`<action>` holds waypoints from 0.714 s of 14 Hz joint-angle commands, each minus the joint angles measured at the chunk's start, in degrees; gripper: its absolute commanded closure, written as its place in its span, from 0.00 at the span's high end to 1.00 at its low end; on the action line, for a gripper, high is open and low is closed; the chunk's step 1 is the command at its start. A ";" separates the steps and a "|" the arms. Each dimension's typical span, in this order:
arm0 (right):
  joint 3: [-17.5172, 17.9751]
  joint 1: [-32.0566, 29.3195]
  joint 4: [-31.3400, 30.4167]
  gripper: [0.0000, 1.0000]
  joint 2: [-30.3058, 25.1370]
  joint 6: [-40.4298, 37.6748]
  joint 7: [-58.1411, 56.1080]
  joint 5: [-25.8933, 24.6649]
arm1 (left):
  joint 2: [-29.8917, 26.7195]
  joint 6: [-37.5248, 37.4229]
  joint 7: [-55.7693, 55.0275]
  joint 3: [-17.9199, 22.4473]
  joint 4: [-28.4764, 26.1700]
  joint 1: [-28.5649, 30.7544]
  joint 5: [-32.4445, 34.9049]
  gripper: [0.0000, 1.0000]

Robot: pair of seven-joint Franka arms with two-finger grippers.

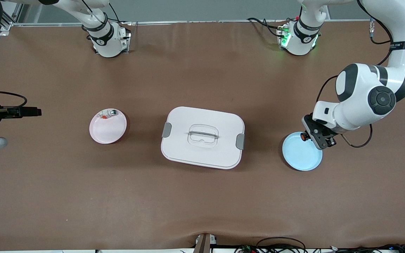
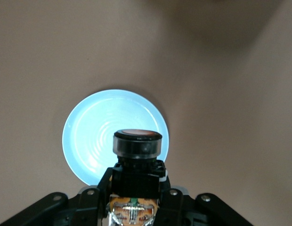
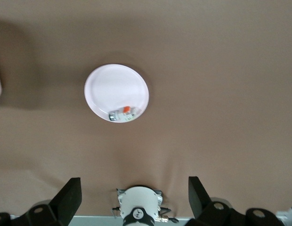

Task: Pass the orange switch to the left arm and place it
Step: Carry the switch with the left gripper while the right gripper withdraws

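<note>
My left gripper [image 1: 309, 136] [image 2: 136, 186] is shut on the orange switch [image 1: 304, 137] [image 2: 137, 141], a small black cylinder with an orange round end, and holds it high above the light blue plate [image 1: 299, 156] [image 2: 89, 136]. The white box [image 1: 181, 126] with grey side latches stands at the table's middle, between the two plates. My right gripper [image 1: 33, 112] [image 3: 135, 188] hangs high over the right arm's end of the table, open wide with nothing between its fingers.
A pink plate [image 1: 107, 131] [image 3: 115, 84] lies toward the right arm's end of the table, with a whitish-clear small part [image 1: 109, 113] [image 3: 123, 113] on its rim side nearest the robot bases. Cables lie along the table's front edge [image 1: 280, 244].
</note>
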 commanded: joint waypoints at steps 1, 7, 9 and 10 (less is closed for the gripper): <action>0.77 0.05 -0.29 1.00 -0.42 -0.67 9.70 -2.18 | -0.02 7.19 7.55 -0.26 -4.74 1.69 1.15 0.00; 1.21 6.02 -0.20 1.00 -2.61 0.28 12.21 -1.92 | 6.39 16.87 16.89 -0.26 -5.46 3.01 1.24 0.00; 1.21 6.20 -0.11 1.00 -2.61 3.88 11.16 -2.09 | 8.06 19.42 19.34 -0.26 -5.46 3.01 1.24 0.00; 1.56 6.55 0.06 1.00 -2.61 4.33 11.07 -1.83 | 9.29 21.26 21.27 -0.26 -5.37 3.10 1.15 0.00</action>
